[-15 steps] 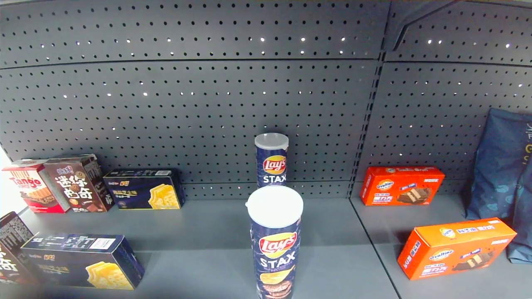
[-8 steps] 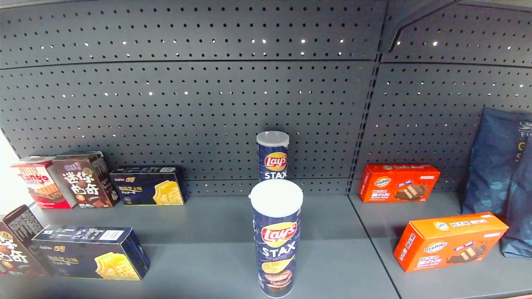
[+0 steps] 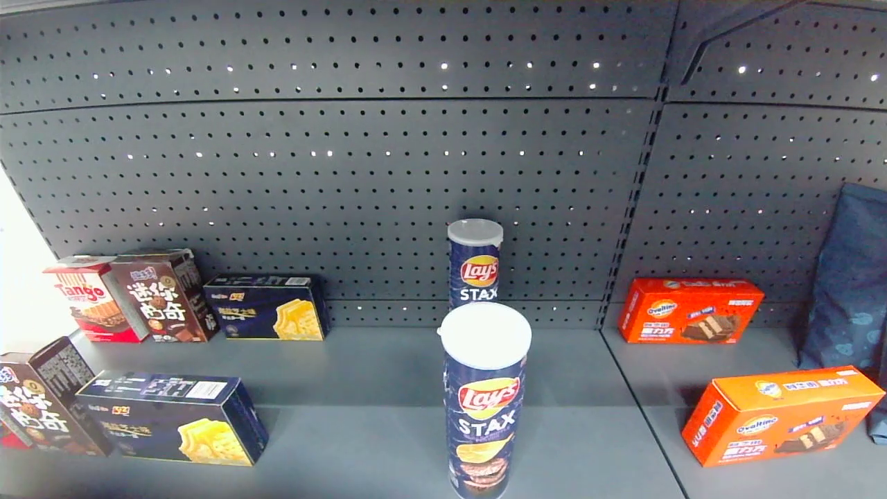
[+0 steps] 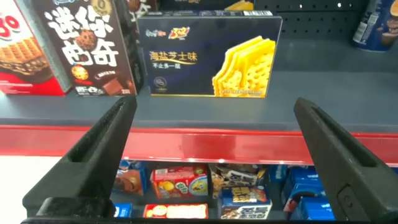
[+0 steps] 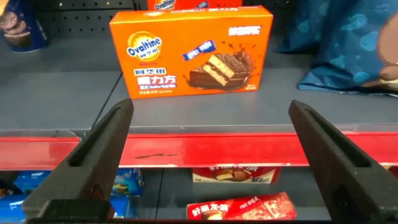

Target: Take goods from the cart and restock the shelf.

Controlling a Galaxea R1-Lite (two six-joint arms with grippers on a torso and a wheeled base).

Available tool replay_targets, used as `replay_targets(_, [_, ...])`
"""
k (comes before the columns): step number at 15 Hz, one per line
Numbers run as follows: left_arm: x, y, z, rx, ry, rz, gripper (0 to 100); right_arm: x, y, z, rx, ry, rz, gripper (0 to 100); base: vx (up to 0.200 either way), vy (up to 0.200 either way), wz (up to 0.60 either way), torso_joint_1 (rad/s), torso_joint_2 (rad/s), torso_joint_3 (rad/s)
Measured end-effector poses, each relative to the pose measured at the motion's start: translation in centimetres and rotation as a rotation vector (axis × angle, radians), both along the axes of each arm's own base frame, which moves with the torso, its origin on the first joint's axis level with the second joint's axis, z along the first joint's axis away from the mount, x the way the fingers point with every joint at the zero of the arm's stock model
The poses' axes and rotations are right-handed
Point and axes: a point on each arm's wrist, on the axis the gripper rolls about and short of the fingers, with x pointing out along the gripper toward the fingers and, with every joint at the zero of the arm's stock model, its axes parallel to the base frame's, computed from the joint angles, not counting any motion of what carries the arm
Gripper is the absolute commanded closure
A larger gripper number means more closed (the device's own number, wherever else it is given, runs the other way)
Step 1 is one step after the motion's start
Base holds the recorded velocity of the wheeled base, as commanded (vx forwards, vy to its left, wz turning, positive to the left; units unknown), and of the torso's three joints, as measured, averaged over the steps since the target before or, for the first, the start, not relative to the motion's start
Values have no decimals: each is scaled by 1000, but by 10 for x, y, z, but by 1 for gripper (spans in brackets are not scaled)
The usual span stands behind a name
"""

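On the grey shelf (image 3: 360, 388) two navy chips cans stand in line, one at the front (image 3: 485, 402) and one at the back (image 3: 475, 267). My left gripper (image 4: 214, 112) is open and holds nothing, level with the shelf's red front edge (image 4: 199, 140), facing a navy cracker box (image 4: 214, 59) and a brown cookie box (image 4: 84, 46). My right gripper (image 5: 211, 109) is open too, before the red edge (image 5: 205, 149), facing an orange chocolate-cake box (image 5: 189, 53).
At the shelf's left stand a red wafer box (image 3: 90, 301), brown cookie boxes (image 3: 163, 298) and two navy cracker boxes (image 3: 173, 419). Two orange boxes (image 3: 783, 416) and a blue bag (image 3: 849, 277) are on the right. A lower shelf holds more goods (image 4: 180, 186).
The whole head picture has shifted a little to the right, so the camera moved. The goods on the shelf keep their places.
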Motion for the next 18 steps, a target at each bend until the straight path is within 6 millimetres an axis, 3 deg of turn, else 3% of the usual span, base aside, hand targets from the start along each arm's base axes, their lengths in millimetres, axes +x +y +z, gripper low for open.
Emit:
replay_targets(11, [0,0,0,2,0,0,0,0,0,0,0,-1,0,0,0,0,0,0,0,0])
replay_targets(13, [0,0,0,3,0,-1,0,0,0,0,0,-1,0,0,-200,0,0,2,5,2])
replay_targets(18, [0,0,0,1,0,-2,0,0,0,0,0,0,-1,0,0,0,0,0,0,0])
